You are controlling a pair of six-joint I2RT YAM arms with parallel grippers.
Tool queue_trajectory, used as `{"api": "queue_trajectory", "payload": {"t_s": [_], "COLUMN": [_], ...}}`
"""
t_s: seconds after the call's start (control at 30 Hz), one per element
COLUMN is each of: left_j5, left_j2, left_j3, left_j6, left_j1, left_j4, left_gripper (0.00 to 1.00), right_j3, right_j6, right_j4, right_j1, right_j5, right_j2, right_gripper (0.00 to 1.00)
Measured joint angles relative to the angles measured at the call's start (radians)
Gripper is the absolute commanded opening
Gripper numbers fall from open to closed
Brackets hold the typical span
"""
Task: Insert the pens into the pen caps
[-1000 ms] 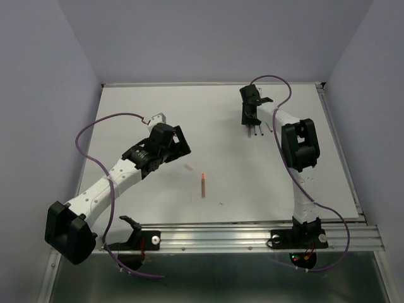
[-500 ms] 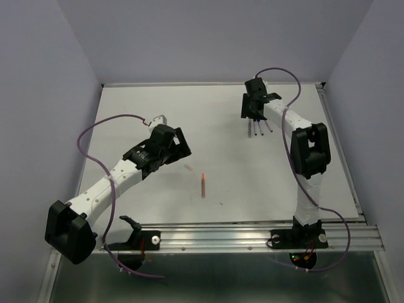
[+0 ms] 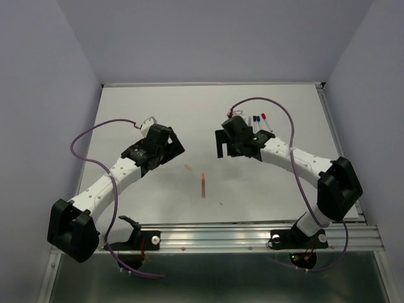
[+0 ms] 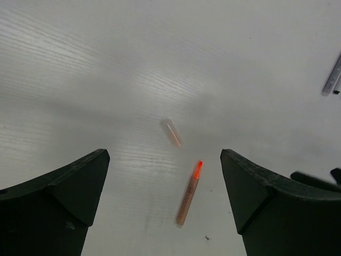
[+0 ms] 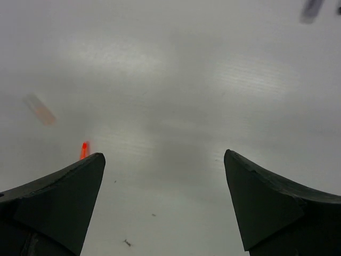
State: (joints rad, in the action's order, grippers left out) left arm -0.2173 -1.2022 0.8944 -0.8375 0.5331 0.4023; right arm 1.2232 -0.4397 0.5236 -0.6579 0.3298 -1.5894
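An orange pen (image 3: 203, 184) lies in the middle of the table, its bright tip pointing away from the arm bases. A short pale cap (image 3: 189, 167) rests just left of and beyond it, apart from it. In the left wrist view the orange pen (image 4: 189, 194) lies between the wide-apart fingers and the pale cap (image 4: 171, 132) further out. My left gripper (image 3: 175, 146) (image 4: 163, 154) is open and empty. My right gripper (image 3: 221, 146) (image 5: 164, 154) is open and empty too, with only the orange pen's tip (image 5: 84, 149) beside its left finger. Four thin pens (image 3: 257, 120) lie side by side behind the right gripper.
The four back pens show grey, black, blue and red ends. One grey pen (image 4: 331, 80) shows at the left wrist view's right edge. Purple cables loop over both arms. A metal rail (image 3: 252, 237) runs along the near table edge.
The right arm swung from the back right toward the table's middle, opening its jaws and leaving four pens behind. The left gripper shifted slightly back and left.
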Motion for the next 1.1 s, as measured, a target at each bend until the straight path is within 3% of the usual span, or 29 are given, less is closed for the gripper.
{"api": "queue_trajectory", "payload": {"t_s": [0.2,0.33,0.4,0.5,0.7,0.87,1.1], "left_j5": [0.004,0.016,0.024,0.033,0.053,0.059,0.060], "left_j2": [0.068,0.079,0.079,0.080,0.101,0.116,0.116], "left_j3": [-0.101,-0.138,-0.144,-0.150,-0.178,-0.186,-0.186], "left_j6": [-0.017,-0.018,-0.018,-0.018,-0.019,-0.024,-0.025], "left_j1": [-0.095,-0.109,-0.110,-0.114,-0.117,-0.117,-0.118], "left_j4": [-0.001,0.000,-0.002,-0.008,-0.026,-0.035,-0.040], "left_gripper": [0.99,0.99,0.99,0.99,0.99,0.99,0.99], "right_j3": [-0.088,-0.093,-0.092,-0.083,-0.046,-0.019,-0.036], "right_j6": [-0.127,-0.202,-0.230,-0.262,-0.286,-0.287,-0.278], "right_j4": [0.001,0.000,0.001,0.005,-0.003,-0.021,-0.077], "right_j1": [-0.320,-0.431,-0.459,-0.484,-0.494,-0.495,-0.496], "right_j5": [0.031,0.082,0.108,0.147,0.189,0.192,0.172], "right_j2": [-0.014,-0.072,-0.112,-0.180,-0.256,-0.285,-0.285], "right_gripper": [1.00,0.99,0.94,0.78,0.73,0.47,0.40]}}
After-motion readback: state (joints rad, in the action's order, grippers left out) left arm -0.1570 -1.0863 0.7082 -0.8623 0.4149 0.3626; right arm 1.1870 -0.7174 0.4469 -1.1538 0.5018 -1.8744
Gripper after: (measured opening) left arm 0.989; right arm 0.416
